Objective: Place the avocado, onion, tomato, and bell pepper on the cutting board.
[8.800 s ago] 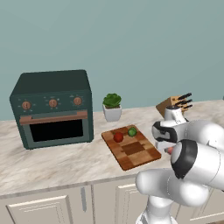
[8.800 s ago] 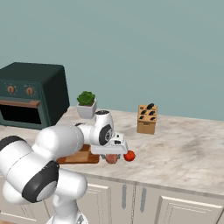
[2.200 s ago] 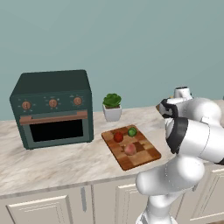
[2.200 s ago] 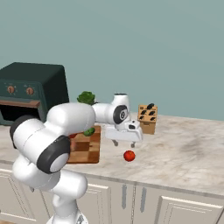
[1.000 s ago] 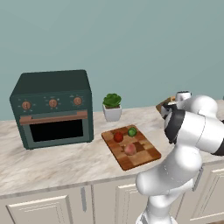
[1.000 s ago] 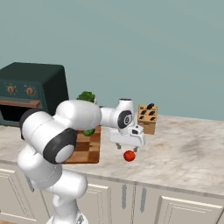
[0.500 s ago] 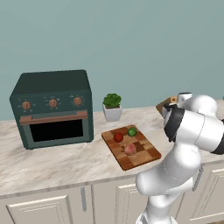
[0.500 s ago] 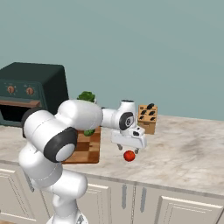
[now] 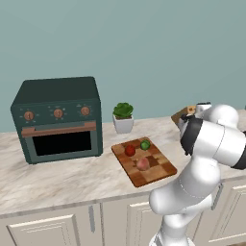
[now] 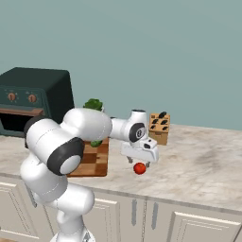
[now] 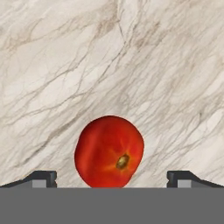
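Red tomato [image 11: 109, 151] sits lower centre of hand view on marble counter [image 11: 131, 65], between wide-apart jaws of gripper [image 10: 139, 163], untouched; checkered cutting board [image 9: 144, 161] mid-frame in left base view

- I see a dark green toaster oven [image 9: 57, 117] standing on the marble counter [image 9: 62, 180], at its left end.
- A leafy plant in a white pot [image 9: 123, 117] sits beside the oven.
- A wooden knife block [image 10: 159, 128] stands by the wall.
- White cabinet doors [image 10: 189, 224] run below.
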You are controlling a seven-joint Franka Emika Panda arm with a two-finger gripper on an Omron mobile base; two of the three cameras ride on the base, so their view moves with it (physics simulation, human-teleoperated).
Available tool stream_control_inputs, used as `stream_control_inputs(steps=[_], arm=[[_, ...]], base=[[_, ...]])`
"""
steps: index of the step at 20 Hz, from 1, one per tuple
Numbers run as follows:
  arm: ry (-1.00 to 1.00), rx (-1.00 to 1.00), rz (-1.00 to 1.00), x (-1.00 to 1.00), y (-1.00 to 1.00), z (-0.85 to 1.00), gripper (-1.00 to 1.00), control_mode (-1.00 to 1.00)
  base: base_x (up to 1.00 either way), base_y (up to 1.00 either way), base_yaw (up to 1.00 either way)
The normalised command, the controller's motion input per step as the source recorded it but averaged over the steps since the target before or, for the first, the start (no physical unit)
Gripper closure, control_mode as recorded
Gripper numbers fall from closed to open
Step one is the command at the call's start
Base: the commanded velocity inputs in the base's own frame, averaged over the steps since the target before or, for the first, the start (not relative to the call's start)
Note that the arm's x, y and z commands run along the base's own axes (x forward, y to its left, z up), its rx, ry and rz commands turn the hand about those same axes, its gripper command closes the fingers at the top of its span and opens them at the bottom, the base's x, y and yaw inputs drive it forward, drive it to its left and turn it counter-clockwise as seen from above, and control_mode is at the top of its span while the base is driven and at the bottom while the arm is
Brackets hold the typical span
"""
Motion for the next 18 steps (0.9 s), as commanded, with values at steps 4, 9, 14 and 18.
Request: stream_control_inputs(steps=[4, 9, 14, 18], arm=[[-0.01, 0.0, -0.02, -0.04, 0.0, -0.05, -1.0, -1.0], [0.0, 0.0, -0.02, -0.01, 0.0, -0.08, -1.0, -1.0], [0.0, 0.0, 0.0, -0.02, 0.0, -0.14, -1.0, -1.0], [0.0, 0.0, 0.0, -0.04, 0.0, -0.14, -1.0, -1.0]], base=[[0.0, 0.0, 0.0], [0.0, 0.0, 0.0], [0.0, 0.0, 0.0], [0.0, 0.0, 0.0]])
